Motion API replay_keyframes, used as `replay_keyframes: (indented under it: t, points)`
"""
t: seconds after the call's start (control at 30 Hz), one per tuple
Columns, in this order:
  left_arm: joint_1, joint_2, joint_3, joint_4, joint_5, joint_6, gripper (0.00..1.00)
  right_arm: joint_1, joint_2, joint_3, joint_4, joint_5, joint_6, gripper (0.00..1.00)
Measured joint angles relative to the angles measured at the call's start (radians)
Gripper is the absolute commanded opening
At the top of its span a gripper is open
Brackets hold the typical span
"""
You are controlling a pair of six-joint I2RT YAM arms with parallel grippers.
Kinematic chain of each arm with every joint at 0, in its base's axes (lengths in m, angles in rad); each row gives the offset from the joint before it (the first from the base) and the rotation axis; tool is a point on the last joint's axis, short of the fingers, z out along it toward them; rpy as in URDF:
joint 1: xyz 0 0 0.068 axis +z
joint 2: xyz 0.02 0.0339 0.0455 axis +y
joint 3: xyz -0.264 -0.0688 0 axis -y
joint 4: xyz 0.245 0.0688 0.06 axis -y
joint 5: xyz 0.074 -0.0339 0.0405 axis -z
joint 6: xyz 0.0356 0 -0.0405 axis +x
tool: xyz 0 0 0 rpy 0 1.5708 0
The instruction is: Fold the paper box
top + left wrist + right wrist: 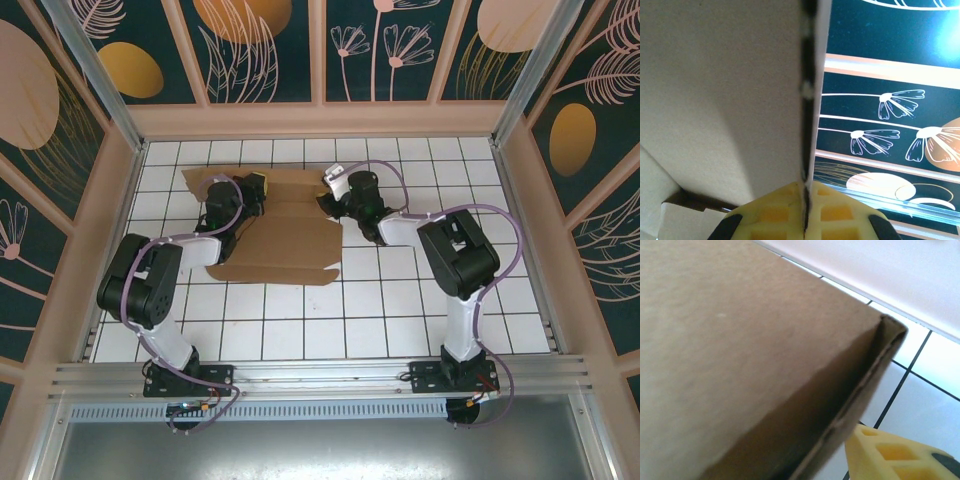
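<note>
Left fingers (pixel 790 214) pinch shut on a raised flap of the box (pixel 285 245); in the left wrist view the thin cardboard edge runs straight up from between the two yellow pads. Right fingers (pixel 890 457) sit at the box's far-right corner. One yellow finger shows just below a doubled-over cardboard lip, and the pair has not yet closed on it.

The box is a wide brown die-cut sheet, lying mostly flat on the white-tiled tabletop (pixel 400 300). Both arms reach onto its far side, the left one along the far edge, left of the middle.

The step in hand looks like an early one: raising and creasing the flaps while the main panels lie unfolded. Most of the folding appears to remain. The next move likely calls for the left fingers to swing their flap over along its crease without tearing it or slipping off the thin edge. Meanwhile the right side needs to be pressed down or gripped firmly so the sheet does not slide across the tiles. A loose hold there could let the whole sheet pivot.
</note>
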Motion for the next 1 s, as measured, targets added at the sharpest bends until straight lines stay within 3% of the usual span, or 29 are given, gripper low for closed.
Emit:
replay_keyframes:
  t: [0.4, 0.67, 0.87, 1.0]
  points:
    - [-0.014, -0.056, 0.010, -0.117, -0.014, -0.048, 0.00, 0.017, 0.024, 0.020, -0.011, 0.021, 0.032, 0.52]
    - [-0.032, -0.100, 0.009, -0.191, -0.058, -0.090, 0.00, 0.023, 0.024, -0.005, 0.036, 0.043, 0.090, 0.38]
    - [-0.066, -0.169, 0.005, -0.297, -0.151, -0.125, 0.00, 0.048, 0.025, -0.003, 0.059, 0.110, 0.106, 0.35]
    - [-0.076, -0.178, 0.005, -0.326, -0.183, -0.142, 0.01, 0.062, 0.039, 0.006, 0.065, 0.167, 0.116, 0.23]
